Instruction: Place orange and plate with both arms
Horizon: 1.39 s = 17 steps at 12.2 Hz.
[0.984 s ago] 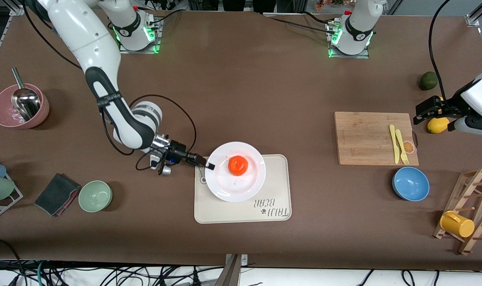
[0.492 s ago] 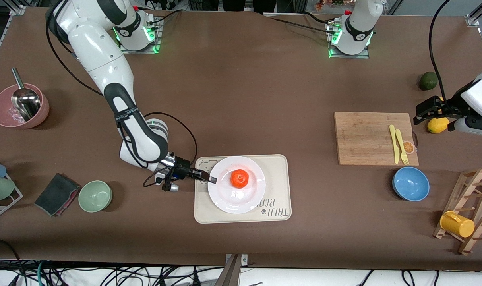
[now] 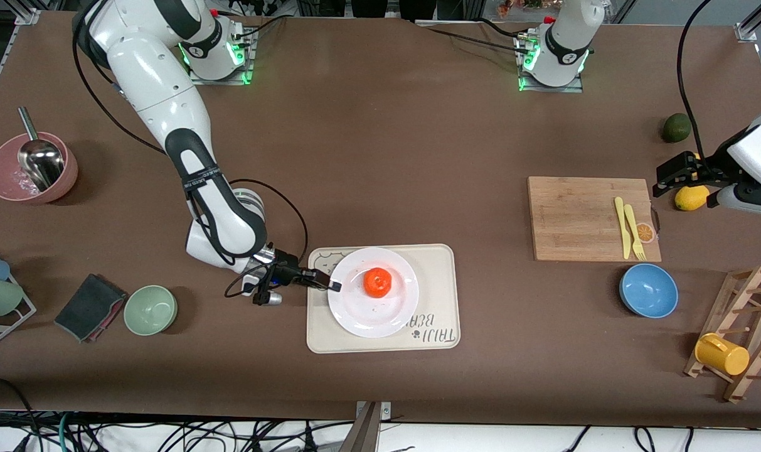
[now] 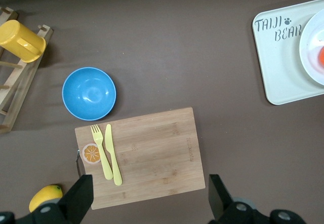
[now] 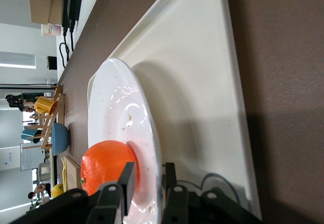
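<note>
Place: I read this as a robotics lab with a kitchen set laid out.
Rig: my two arms are bolted to the brown desk (image 3: 380, 125); cables (image 3: 167, 433) tangle under its edge.
Props: cutting board (image 3: 581, 216), blue bowl (image 3: 649, 290), cup rack (image 3: 741, 333).

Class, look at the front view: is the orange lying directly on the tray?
No, the orange sits on the plate, and the plate rests on the tray.
</note>
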Tool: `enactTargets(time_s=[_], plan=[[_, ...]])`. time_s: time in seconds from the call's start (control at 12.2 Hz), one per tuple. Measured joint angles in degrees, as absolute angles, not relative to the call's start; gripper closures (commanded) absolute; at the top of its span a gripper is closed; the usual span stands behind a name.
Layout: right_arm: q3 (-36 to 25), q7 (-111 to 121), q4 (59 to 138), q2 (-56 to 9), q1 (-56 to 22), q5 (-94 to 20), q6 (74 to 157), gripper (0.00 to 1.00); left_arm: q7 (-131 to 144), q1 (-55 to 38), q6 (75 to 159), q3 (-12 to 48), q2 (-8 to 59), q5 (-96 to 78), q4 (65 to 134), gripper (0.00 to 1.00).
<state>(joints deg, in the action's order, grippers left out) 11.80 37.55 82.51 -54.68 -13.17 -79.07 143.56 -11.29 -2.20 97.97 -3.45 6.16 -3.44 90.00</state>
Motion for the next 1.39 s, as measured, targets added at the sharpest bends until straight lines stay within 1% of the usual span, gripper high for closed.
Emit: enactTargets(time_s=[0.25, 0.33, 0.49, 0.66, 0.9, 1.07, 1.15, 1.23, 1.39], plan=[[11.04, 37.24, 83.21, -52.40, -13.28, -74.43, 143.28, 0.00, -11.34, -2.20, 97.97, -3.45, 6.16, -3.44, 90.00, 0.00], [10.30, 36.96, 84.44, -50.30, -13.30, -72.46, 142.38, 0.00, -11.35, -2.21, 97.97, -3.45, 6.17, -3.44, 89.99, 0.00], [7.73, 36.29, 89.04, -43.91, -13.14, -66.87, 138.24, 0.00, -11.36, -2.21, 97.97, -3.45, 6.20, -3.44, 89.96, 0.00], [4.73, 35.68, 94.96, -36.11, -11.40, -56.85, 130.42, 0.00, -11.38, -2.20, 97.97, -3.45, 6.23, -3.44, 89.92, 0.00], [2.45, 35.57, 101.06, -24.80, -3.79, -41.38, 116.23, 0.00, -11.39, -2.20, 97.96, -3.45, 6.29, -3.44, 89.84, 0.00], [0.38, 35.93, 102.06, -17.77, 1.42, -32.33, 109.77, 0.00, -11.40, -2.20, 97.96, -3.45, 6.33, -3.44, 89.79, 0.00], [-1.59, 36.24, 102.21, -14.28, 2.63, -27.19, 107.28, 0.00, -11.40, -2.19, 97.97, -3.45, 6.35, -3.44, 89.76, 0.00], [-3.77, 36.76, 102.52, -11.30, 2.98, -23.28, 105.94, 0.00, -11.40, -2.20, 97.97, -3.45, 6.36, -3.44, 89.74, 0.00], [-6.96, 37.29, 102.72, -7.04, 3.00, -19.38, 101.81, 0.00, -11.40, -2.20, 97.97, -3.45, 6.39, -3.44, 89.71, 0.00]])
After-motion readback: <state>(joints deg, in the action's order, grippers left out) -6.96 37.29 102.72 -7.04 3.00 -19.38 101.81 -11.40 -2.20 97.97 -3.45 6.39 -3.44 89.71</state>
